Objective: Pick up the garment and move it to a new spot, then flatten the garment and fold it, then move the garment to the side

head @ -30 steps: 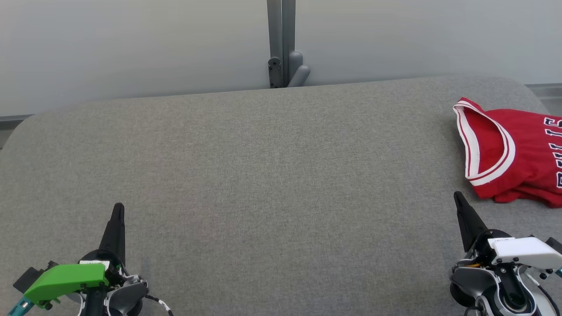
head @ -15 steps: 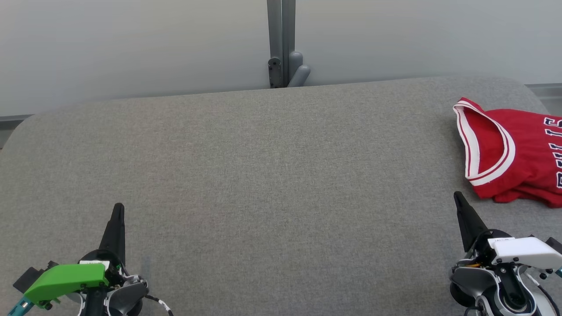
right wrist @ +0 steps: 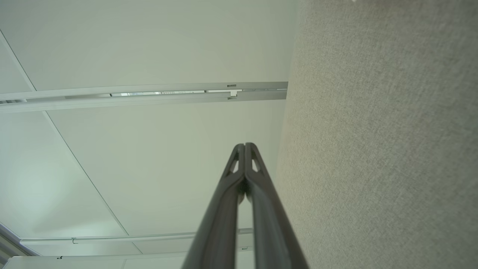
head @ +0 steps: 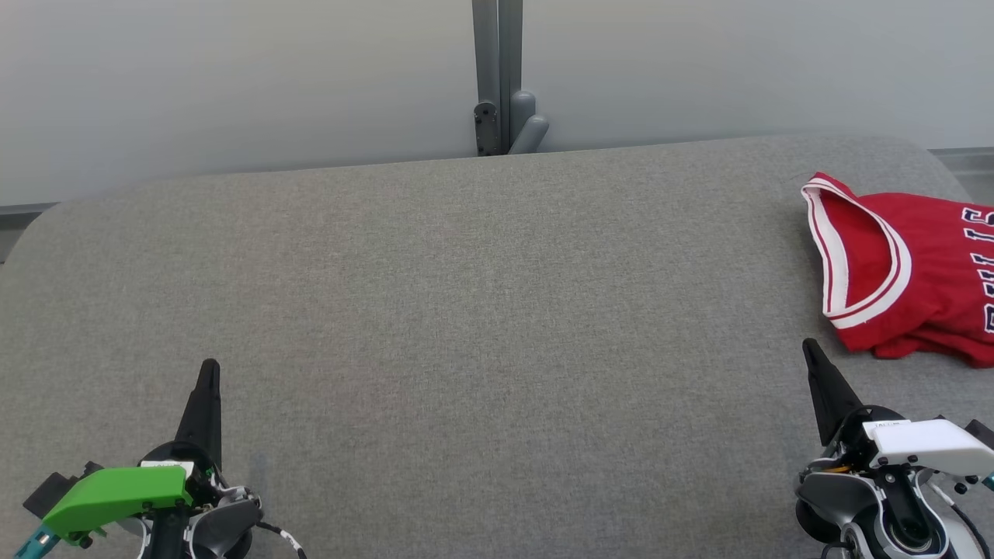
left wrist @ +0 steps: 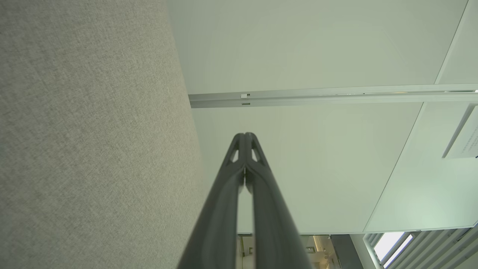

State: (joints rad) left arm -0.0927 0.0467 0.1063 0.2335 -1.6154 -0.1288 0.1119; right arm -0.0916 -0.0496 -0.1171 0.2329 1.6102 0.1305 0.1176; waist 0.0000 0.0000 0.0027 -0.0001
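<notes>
- Garment (head: 916, 287), a red jersey with white trim, lies well apart from the left gripper (head: 208, 371), which is over the grey table's (head: 497, 310) near-left part, fingers pressed together on nothing.
- Between the grippers the table is open cloth out to its rounded far edge, with a grey post (head: 498, 78) behind it.
- Over the table's near-right part, the right gripper (head: 810, 351) has its jaws together too, empty, its tip near the garment but apart.
- Folded into a bundle, the garment lies at the table's right end.
</notes>
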